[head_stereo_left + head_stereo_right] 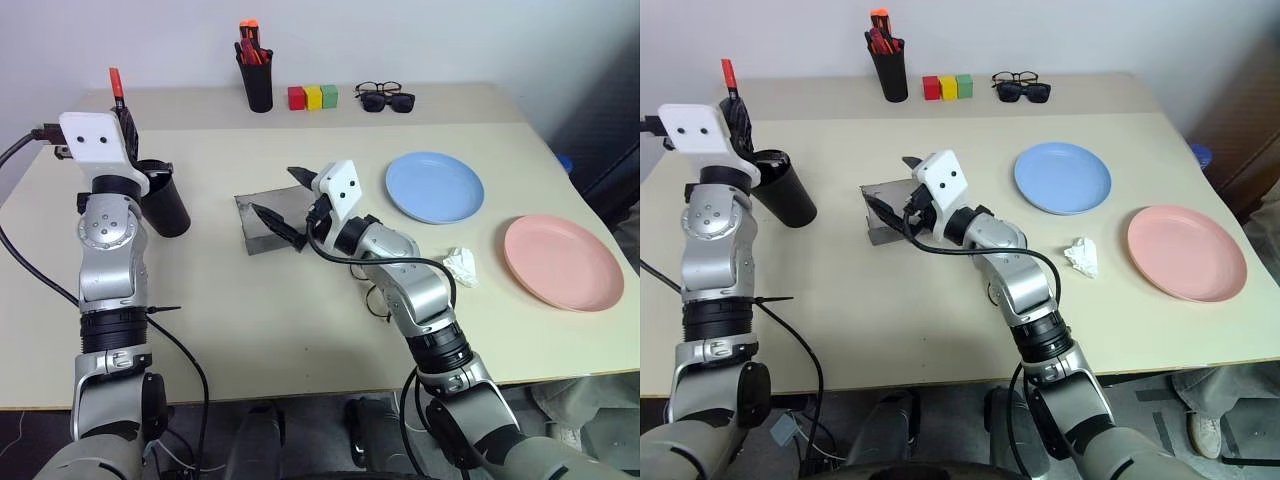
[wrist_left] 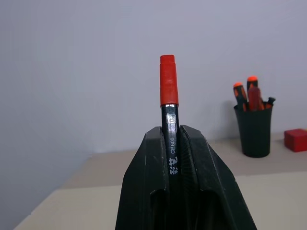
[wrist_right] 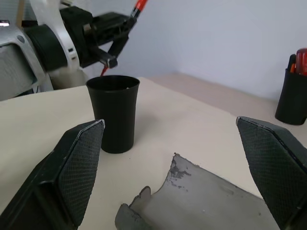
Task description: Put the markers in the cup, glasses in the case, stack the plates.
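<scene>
My left gripper [image 1: 123, 108] is shut on a red-capped marker [image 2: 169, 91], which points up and slightly away, held above the rim of the wide black cup [image 1: 166, 203] at the table's left. In the right wrist view the marker's lower end hangs just over the cup [image 3: 114, 112]. My right gripper [image 1: 285, 200] stands open with nothing between its fingers, over the open grey case [image 1: 262, 228] at mid-table. Thin wire-framed glasses [image 1: 377, 300] lie on the table, mostly hidden under my right forearm. The light blue plate [image 1: 434, 187] and the pink plate [image 1: 562, 262] lie side by side at the right, apart.
A slim black pen cup [image 1: 257, 82] with red and orange pens stands at the back. Beside it are red, yellow and green blocks [image 1: 312, 97], then dark sunglasses and a black-framed pair [image 1: 386, 97]. A crumpled white tissue [image 1: 462, 265] lies between my right arm and the pink plate.
</scene>
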`<state>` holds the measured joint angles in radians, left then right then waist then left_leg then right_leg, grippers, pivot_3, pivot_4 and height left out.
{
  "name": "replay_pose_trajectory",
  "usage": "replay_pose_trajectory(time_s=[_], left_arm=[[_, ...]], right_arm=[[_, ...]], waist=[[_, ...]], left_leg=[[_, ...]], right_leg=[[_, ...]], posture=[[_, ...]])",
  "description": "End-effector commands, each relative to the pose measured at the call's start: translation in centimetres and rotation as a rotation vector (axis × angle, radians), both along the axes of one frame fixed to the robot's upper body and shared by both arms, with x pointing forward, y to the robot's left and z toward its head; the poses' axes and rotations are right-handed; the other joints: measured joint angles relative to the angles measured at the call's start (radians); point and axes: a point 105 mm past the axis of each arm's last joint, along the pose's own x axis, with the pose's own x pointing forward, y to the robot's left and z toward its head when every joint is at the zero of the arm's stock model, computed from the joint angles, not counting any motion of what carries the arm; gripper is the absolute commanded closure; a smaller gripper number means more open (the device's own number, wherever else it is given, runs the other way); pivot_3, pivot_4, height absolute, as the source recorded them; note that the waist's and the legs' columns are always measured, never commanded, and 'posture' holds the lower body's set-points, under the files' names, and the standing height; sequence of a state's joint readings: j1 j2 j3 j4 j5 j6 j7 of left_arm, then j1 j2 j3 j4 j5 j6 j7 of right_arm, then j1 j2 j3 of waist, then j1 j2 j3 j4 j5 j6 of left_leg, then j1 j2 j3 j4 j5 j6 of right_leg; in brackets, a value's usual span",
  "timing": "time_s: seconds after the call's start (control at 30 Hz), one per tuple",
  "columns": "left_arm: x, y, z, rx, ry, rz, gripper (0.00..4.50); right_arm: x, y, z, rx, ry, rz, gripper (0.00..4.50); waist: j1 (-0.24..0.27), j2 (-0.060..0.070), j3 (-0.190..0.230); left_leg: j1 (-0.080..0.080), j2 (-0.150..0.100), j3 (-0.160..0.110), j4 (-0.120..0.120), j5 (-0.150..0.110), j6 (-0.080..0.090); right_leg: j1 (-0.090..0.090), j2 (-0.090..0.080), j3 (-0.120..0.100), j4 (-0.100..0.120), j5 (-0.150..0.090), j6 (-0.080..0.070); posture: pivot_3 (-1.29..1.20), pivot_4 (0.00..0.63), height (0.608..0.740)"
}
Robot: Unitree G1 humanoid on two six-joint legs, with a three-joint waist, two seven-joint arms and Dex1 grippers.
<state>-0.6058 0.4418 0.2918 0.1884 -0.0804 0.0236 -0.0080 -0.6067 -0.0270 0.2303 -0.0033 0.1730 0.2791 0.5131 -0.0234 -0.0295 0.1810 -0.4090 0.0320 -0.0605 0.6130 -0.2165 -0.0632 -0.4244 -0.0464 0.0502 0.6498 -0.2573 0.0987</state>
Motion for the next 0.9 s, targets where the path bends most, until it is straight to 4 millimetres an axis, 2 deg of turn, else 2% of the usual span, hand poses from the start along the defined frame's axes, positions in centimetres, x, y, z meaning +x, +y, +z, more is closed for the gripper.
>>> replay_pose_trajectory(time_s=[0.03,0.13,0.27,0.3,0.37,0.43,0.5,0.53,0.6,0.67,0.73,0.83,0.9], left_arm=[[-0.4,0.5,-0.4,-0.020,-0.031,0.017,4.46],[-0.3,0.4,-1.5,-0.028,-0.009,0.008,4.46],[-0.3,0.8,-2.3,-0.036,0.007,0.030,2.84],[-0.3,0.8,-2.3,-0.034,0.006,0.034,2.22],[-0.5,0.9,-2.0,-0.064,-0.014,0.028,1.30],[-0.7,0.4,-1.2,-0.103,-0.057,-0.021,1.30],[-1.3,-2.2,0.5,-0.126,-0.118,-0.207,1.30],[-1.5,-4.3,1.0,-0.097,-0.103,-0.337,1.30],[-1.9,-6.4,1.0,-0.059,-0.064,-0.466,1.30],[-2.2,-8.7,-0.1,0.023,0.061,-0.597,0.73],[-2.6,-10.6,-2.5,0.108,0.249,-0.717,0.04],[-2.8,-11.9,-7.8,0.274,0.603,-0.785,0.04],[-2.8,-12.2,-9.6,0.304,0.716,-0.814,0.04]], right_arm=[[-0.6,0.0,1.5,0.031,-0.057,0.005,0.00],[-0.6,0.1,1.5,0.032,-0.058,0.006,0.00],[-0.6,0.1,1.6,0.032,-0.059,0.010,0.00],[-0.6,0.1,1.6,0.032,-0.059,0.011,0.00],[-0.6,0.1,1.6,0.032,-0.059,0.013,0.00],[-0.6,0.0,1.6,0.030,-0.059,0.013,0.00],[-0.5,-0.4,1.4,0.017,-0.059,0.006,0.00],[-0.4,-0.9,1.3,0.002,-0.060,0.000,0.00],[-0.3,-1.4,1.1,-0.014,-0.062,-0.006,0.00],[-0.2,-2.3,0.7,-0.059,-0.073,-0.008,0.00],[-0.4,-3.5,0.1,-0.131,-0.088,0.002,0.00],[-1.6,-6.0,-1.4,-0.271,-0.062,0.097,0.00],[-1.6,-7.7,-1.9,-0.332,-0.049,0.095,0.00]], waist=[[0.002,0.000,0.000],[0.002,0.000,0.000],[0.003,0.000,0.000],[0.003,0.000,0.000],[0.003,0.000,0.000],[0.003,0.000,0.000],[0.003,0.000,0.000],[0.005,0.000,0.000],[0.008,0.000,0.000],[0.004,0.000,0.000],[0.002,0.001,0.000],[-0.004,0.002,0.001],[-0.010,0.002,0.002]], left_leg=[[0.000,0.000,0.000,0.000,0.000,0.000],[0.000,0.000,0.000,0.000,0.000,0.000],[0.000,0.000,0.000,0.000,0.000,0.000],[0.000,0.000,0.000,0.000,0.000,0.000],[0.000,0.000,0.000,0.000,0.000,0.000],[0.000,0.000,0.000,0.000,0.000,0.000],[0.000,0.000,0.000,0.000,0.000,0.000],[-0.001,0.000,0.000,0.000,0.000,0.000],[-0.001,0.000,0.000,0.000,0.000,0.000],[-0.001,0.000,0.000,0.000,0.000,0.000],[0.000,0.000,0.000,0.000,0.000,0.000],[0.001,0.000,0.000,0.000,0.000,0.000],[0.000,0.000,0.000,0.000,0.000,0.000]], right_leg=[[0.000,0.000,0.000,0.000,0.000,0.000],[0.000,0.000,0.000,0.000,0.000,0.000],[0.000,0.000,0.000,0.000,0.000,0.000],[0.000,0.000,0.000,0.000,0.000,0.000],[0.000,0.000,0.000,0.000,0.000,0.000],[0.000,0.000,0.000,0.000,0.000,0.000],[0.000,0.000,0.000,0.000,0.000,0.000],[0.000,0.000,0.000,0.000,0.000,0.000],[0.000,0.000,0.000,0.000,0.000,0.000],[0.000,0.000,0.000,0.000,0.000,0.000],[0.001,0.000,0.000,0.000,0.000,0.000],[0.001,0.000,0.000,0.000,0.000,0.000],[0.001,0.001,0.000,0.000,0.000,0.000]], posture=[[0.00,0.150,0.740],[0.00,0.150,0.740],[0.00,0.150,0.740],[0.00,0.150,0.740],[0.00,0.150,0.740],[0.00,0.150,0.740],[0.00,0.150,0.740],[0.00,0.150,0.740],[0.00,0.150,0.740],[0.00,0.150,0.740],[0.00,0.150,0.740],[0.00,0.150,0.740],[0.00,0.150,0.740]])
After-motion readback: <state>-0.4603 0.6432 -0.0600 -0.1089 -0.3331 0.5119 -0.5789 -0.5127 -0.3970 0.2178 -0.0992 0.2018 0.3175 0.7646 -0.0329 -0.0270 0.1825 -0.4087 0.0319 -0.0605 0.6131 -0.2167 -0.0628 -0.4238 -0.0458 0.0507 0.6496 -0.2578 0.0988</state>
